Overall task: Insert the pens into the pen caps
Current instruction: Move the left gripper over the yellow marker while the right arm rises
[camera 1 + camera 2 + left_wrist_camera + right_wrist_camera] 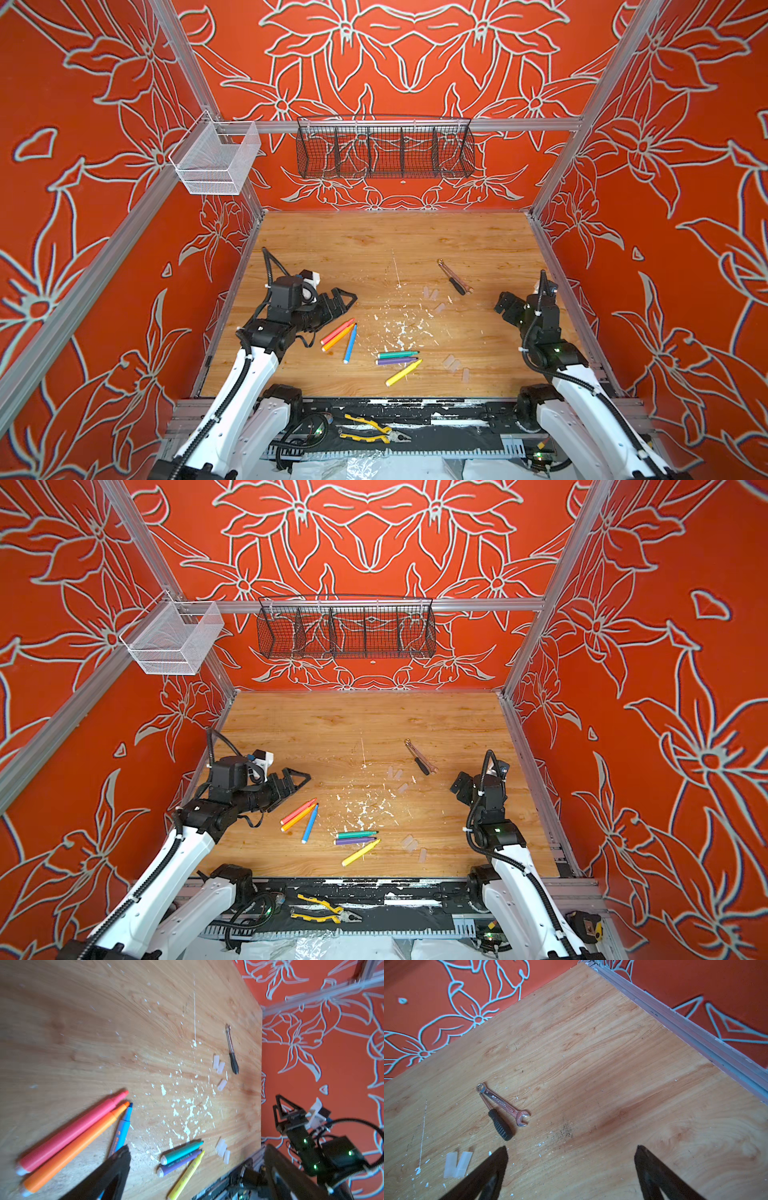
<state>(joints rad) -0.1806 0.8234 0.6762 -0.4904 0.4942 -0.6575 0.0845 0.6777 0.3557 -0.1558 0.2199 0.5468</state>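
**Top views.** Nearest the lens, the two white arms (232, 399) rise from the front rail (457, 409), where yellow-handled pliers (374, 430) lie behind both sets of fingers. The left fingers (352, 296) are spread wide and empty. The pink-red pen (337, 330), orange pen (337, 338) and blue pen (350, 343) lie just beside them on the tabletop (374, 241), bunched together. The green pen (397, 354), purple pen (395, 360) and yellow pen (403, 372) lie between the two sets of fingers. The right fingers (459, 785) are likewise wide and empty. The pen caps (397, 774) sit in two loose groups: one near these fingers beside a dark-handled screwdriver (423, 766), the other (411, 845) behind them, toward that arm's base. No pen is capped.

**Left wrist view.** One left finger (116, 1165) overlaps the blue pen's barrel. Hazard: closing on any pen here would likely drag its close neighbours, and round barrels roll.

**Right wrist view.** Both right fingers (496, 1167) frame bare wood. Two caps (456, 1164) lie just outside one tip, touching each other, near a wrench (503, 1103). Hazard: the caps are nearly colourless among white paint flecks (418, 1171), so a pinch may miss one, tip it or skid it. A cap held crooked would probably jam against the pen's tip.
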